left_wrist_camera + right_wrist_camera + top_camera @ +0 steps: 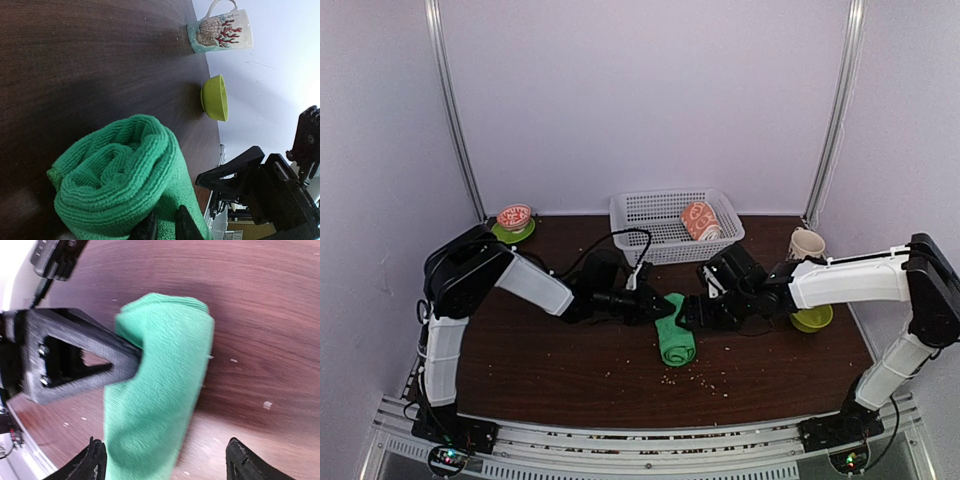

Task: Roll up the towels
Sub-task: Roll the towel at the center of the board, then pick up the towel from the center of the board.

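Plain green towel [674,342]; peach towel [700,220], white print; white basket [632,215]; lime bowl [812,319].

overhead view looking down from behind, wrist views close in (both sharing green towel [160,390])

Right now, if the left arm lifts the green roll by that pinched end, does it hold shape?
Probably sags: the green towel is soft plush, and the left gripper pinches only one end. Likely unrolls, since the coil looks loose. Unlikely to slip; the pile looks grippy.
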Tool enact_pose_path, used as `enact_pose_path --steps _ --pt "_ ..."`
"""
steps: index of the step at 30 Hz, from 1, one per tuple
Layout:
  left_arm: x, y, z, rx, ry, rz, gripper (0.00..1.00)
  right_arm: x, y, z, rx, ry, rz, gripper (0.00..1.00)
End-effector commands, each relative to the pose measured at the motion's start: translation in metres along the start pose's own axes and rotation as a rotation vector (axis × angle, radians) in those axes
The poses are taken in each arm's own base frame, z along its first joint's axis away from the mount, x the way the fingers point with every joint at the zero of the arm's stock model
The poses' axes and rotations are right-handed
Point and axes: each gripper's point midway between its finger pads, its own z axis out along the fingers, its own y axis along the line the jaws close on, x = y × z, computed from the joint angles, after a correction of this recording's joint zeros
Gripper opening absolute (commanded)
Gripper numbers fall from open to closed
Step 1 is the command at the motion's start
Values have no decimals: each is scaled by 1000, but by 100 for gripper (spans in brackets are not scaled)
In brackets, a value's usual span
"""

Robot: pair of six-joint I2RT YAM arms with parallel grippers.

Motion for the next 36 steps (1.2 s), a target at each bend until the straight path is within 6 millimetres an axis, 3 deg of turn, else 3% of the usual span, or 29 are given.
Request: enact_pose_path --steps 1,7,18,23,30,36 --pt "8 35 -4 -77 -2 -38 16 -12 25 10 -134 -14 47 85" --pt "11 40 -7 -84 1 -45 15 -2 24 28 -122 66 29 91" --pt "6 32 -7 -81 0 -25 15 17 8 54 -35 173 32 80" --pt "5 31 -8 -86 -4 -20 15 33 -10 63 95 231 10 74" --pt "6 26 -14 -79 -14 -17 15 45 -19 68 157 240 13 44" --pt "5 8 -29 -75 -31 3 15 31 -16 57 185 186 -8 11"
